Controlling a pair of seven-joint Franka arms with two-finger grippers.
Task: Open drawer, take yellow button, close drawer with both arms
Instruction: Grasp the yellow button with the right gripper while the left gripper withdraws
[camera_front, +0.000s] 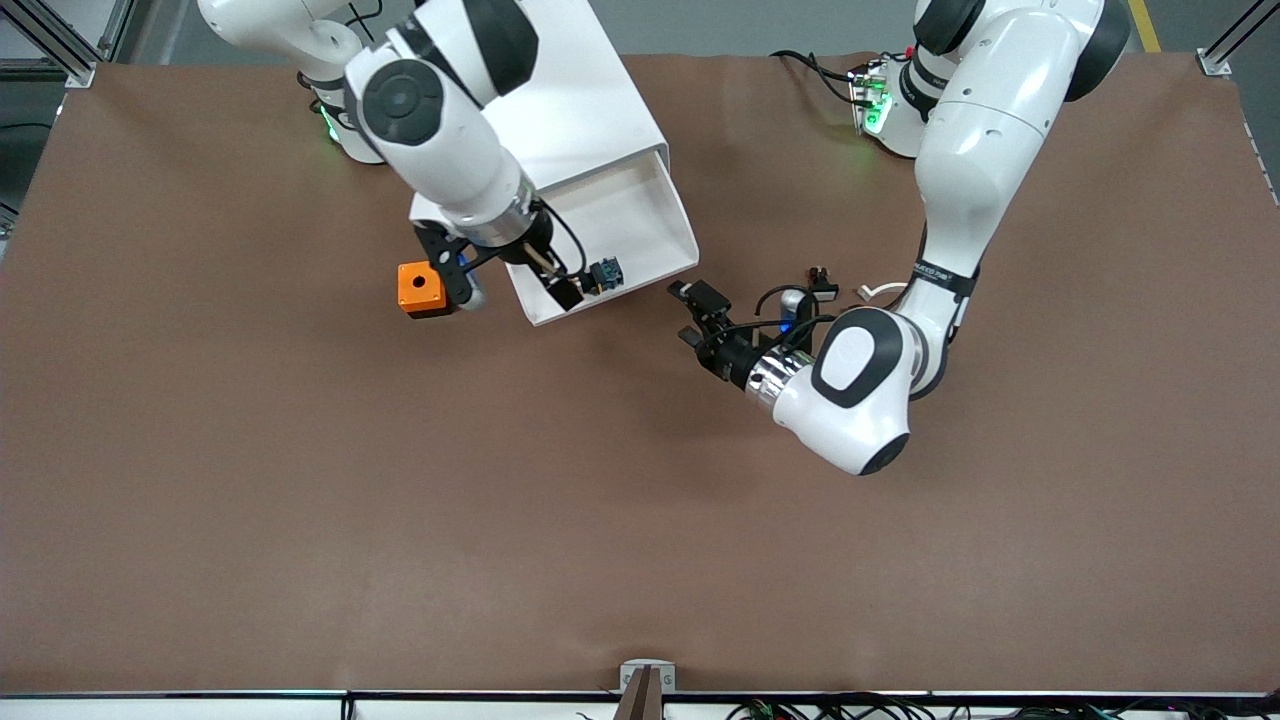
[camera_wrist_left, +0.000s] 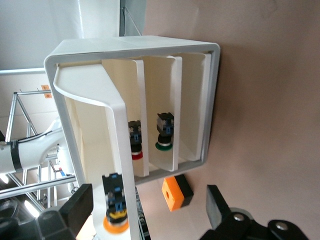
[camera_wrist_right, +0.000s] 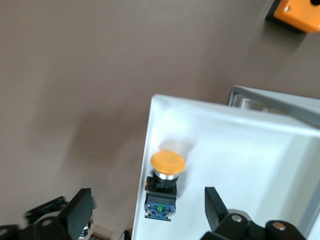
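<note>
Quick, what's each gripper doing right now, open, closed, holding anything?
Left gripper: open, empty, on the table side of the pulled-out drawer.
Right gripper: open, empty, over the button.

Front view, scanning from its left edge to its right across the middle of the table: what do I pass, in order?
Orange cube with a round hole → right pincer, open over the pulled-out white tray drawer → small blue-and-black button in that drawer → left pincer, open, beside the drawer.

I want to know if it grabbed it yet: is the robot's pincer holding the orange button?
No, the button lies in the open drawer, and the right pincer is open above it, not touching.
</note>
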